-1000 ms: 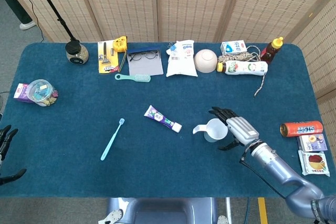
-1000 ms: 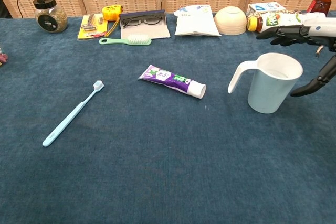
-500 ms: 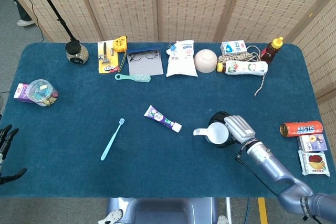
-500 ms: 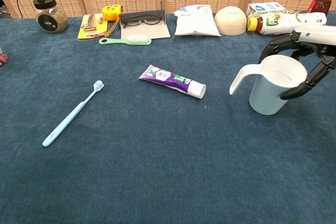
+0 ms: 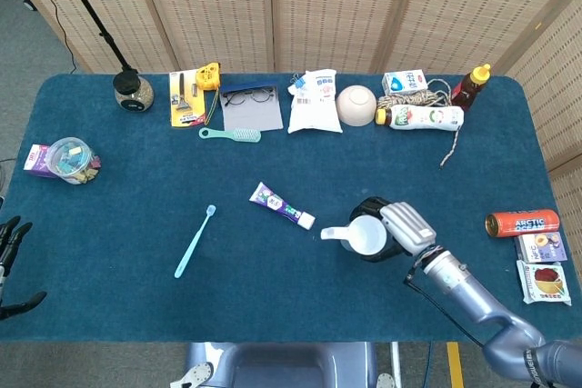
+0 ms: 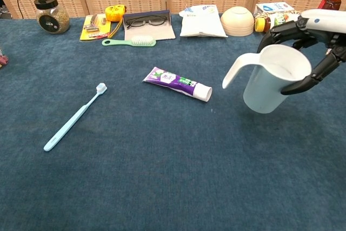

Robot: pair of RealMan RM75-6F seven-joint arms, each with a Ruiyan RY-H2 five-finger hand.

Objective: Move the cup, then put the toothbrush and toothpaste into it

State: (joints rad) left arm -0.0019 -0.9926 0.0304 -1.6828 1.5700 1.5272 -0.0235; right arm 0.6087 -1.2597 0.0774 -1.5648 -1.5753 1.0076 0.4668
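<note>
My right hand grips the white cup around its body, with the handle pointing left. The cup is tilted and looks raised off the cloth. A purple and white toothpaste tube lies just left of the cup. Further left lies the light blue toothbrush, bristles at its far end. My left hand hangs over the table's left end, fingers apart and holding nothing.
Along the far edge of the blue table stand a jar, glasses, a green comb, a white pouch, a bowl and bottles. An orange can and snack packets sit at the right edge.
My right hand closed around the cup, then lifted and carried it left toward the toothpaste, tilting it. The left hand stayed where it was.
</note>
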